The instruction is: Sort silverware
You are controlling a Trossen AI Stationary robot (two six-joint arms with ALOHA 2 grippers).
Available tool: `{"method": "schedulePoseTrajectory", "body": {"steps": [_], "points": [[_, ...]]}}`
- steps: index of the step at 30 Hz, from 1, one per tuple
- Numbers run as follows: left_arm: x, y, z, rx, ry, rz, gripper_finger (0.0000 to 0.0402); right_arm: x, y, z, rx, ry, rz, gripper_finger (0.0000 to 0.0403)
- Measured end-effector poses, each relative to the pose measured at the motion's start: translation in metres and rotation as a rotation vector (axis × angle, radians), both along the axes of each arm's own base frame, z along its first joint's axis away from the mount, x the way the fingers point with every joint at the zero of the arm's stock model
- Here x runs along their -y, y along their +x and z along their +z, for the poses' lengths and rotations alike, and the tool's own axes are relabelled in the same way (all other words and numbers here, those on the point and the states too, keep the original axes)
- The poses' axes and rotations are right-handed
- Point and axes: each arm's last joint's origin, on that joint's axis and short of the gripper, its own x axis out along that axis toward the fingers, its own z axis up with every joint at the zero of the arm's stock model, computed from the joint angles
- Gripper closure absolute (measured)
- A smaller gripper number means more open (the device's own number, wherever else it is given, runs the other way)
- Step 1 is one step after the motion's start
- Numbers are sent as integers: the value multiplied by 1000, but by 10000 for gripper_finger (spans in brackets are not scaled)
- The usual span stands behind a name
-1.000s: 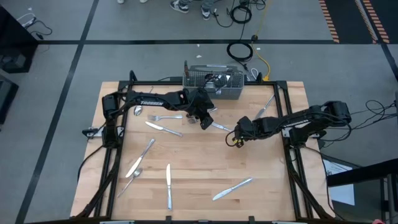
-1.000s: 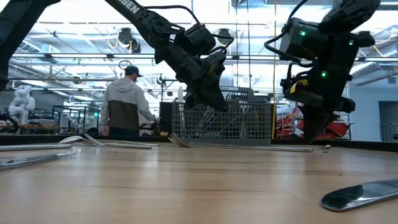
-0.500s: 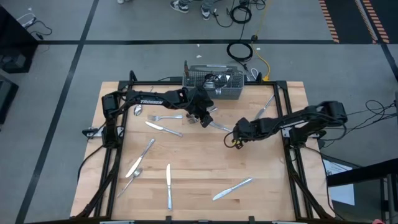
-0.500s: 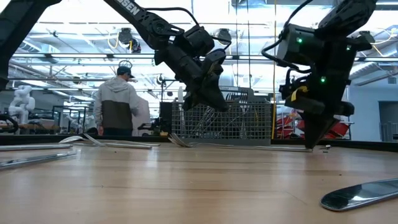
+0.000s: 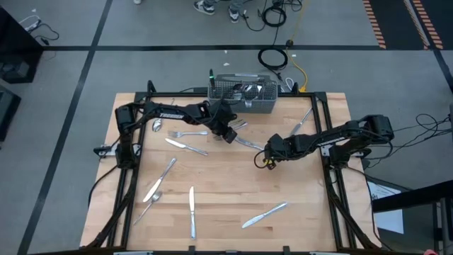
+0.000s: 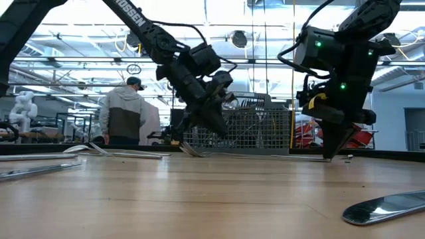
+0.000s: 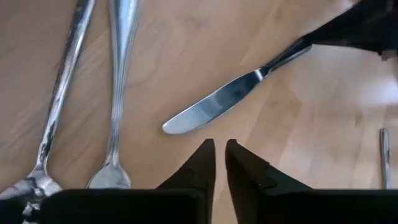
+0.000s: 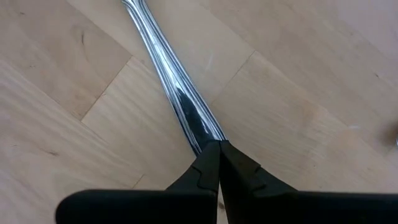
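Note:
My right gripper (image 5: 267,157) is low over the table's middle, shut on a table knife (image 5: 249,145) that lies flat on the wood. In the left wrist view the same knife (image 7: 217,106) points its blade at my left gripper (image 7: 219,149). My left gripper (image 5: 225,132) hovers just left of the knife's blade. Its fingers are drawn together to a narrow slit with nothing between them. Two more pieces of silverware (image 7: 115,93) lie on the table beside it. In the low view my right gripper (image 6: 329,157) reaches down to the tabletop. My right gripper pinches the free end of the knife's handle (image 8: 198,132) between its two fingertips. The fingers come from above, slanting down, and lie along the handle. The knife rests flat on the table, its blade pointing away toward my left gripper.
The grey wire-mesh basket (image 5: 244,96) stands at the table's far edge, with some silverware in it. Several loose pieces lie around: a fork (image 5: 185,133), knives (image 5: 187,146) (image 5: 191,211) (image 5: 264,214) and a piece near the far right (image 5: 301,122). A person (image 6: 126,116) stands beyond the table.
My right gripper has come down a little until its tips reach the tabletop at the knife's handle. My left gripper has moved down and slightly toward the table's left and far side.

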Motion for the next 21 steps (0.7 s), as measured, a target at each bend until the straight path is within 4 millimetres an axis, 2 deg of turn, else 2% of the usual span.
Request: {"method": "schedulePoseTrajectory", "body": {"steps": [5,9,12,16,21], "points": [[-3,-2,-3,12,-54,26,296,0,0,0,2,1,0,403],[-5,3,-4,53,-101,87,248,0,0,0,0,2,3,403],[-3,5,-11,31,-110,105,222,0,0,0,0,3,4,403],[4,7,-23,-36,-100,143,213,0,0,0,3,4,6,403],[9,9,-25,-62,-25,193,212,0,1,-1,0,2,23,403]]}}
